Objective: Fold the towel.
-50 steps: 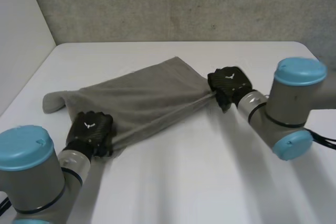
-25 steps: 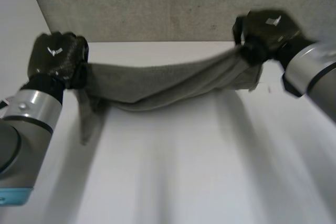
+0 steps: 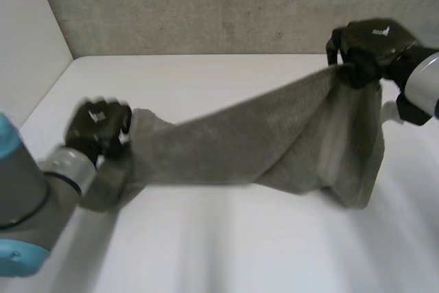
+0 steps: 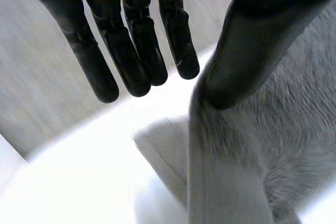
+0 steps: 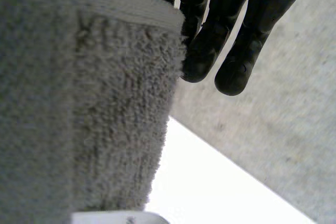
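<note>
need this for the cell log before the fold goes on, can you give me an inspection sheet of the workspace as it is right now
surface: white table, smooth, no stains seen
job's things: grey terry towel, bunched lengthwise and strung between the two hands, mostly off the table; its right end hangs down toward the table
clutter: nothing seen
hands: black left hand at the towel's left end, low over the table, grip not readable; black right hand held higher, shut on the towel's other end
cables: nothing seen
surroundings: rough grey wall behind the table; white panel on the left side
</note>
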Controlling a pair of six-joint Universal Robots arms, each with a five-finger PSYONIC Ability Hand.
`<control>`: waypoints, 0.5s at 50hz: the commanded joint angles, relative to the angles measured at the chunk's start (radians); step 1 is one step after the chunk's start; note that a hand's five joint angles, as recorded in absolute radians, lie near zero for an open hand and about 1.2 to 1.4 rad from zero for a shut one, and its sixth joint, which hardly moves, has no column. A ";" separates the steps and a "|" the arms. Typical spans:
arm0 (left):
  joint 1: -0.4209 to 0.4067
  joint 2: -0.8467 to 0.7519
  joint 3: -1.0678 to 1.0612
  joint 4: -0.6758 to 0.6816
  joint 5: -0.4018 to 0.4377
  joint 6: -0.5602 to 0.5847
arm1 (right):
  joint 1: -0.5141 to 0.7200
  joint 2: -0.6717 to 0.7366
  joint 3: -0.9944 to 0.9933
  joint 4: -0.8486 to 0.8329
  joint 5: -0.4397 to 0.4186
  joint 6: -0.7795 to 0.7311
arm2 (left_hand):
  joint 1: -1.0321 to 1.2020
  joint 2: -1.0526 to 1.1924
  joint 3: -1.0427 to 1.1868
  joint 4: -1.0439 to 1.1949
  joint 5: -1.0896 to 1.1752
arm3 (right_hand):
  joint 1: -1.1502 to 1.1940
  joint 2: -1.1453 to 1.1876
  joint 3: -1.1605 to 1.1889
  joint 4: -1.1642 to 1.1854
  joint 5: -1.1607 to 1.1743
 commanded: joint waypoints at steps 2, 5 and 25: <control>0.000 -0.200 -0.035 -0.018 0.059 -0.004 | 0.003 0.060 0.028 -0.005 -0.002 -0.027 | -0.009 -0.009 -0.008 -0.008 -0.006 | 0.075 0.066 0.070 0.069 0.055; 0.005 -0.203 -0.032 -0.027 0.061 -0.007 | 0.003 0.066 0.039 -0.006 -0.003 -0.028 | -0.021 -0.020 -0.020 -0.020 -0.018 | 0.075 0.066 0.070 0.069 0.055; 0.039 -0.082 -0.075 -0.096 0.075 -0.005 | -0.001 0.080 0.072 -0.020 -0.003 -0.050 | 0.440 0.440 0.440 0.441 0.443 | 0.075 0.066 0.070 0.069 0.055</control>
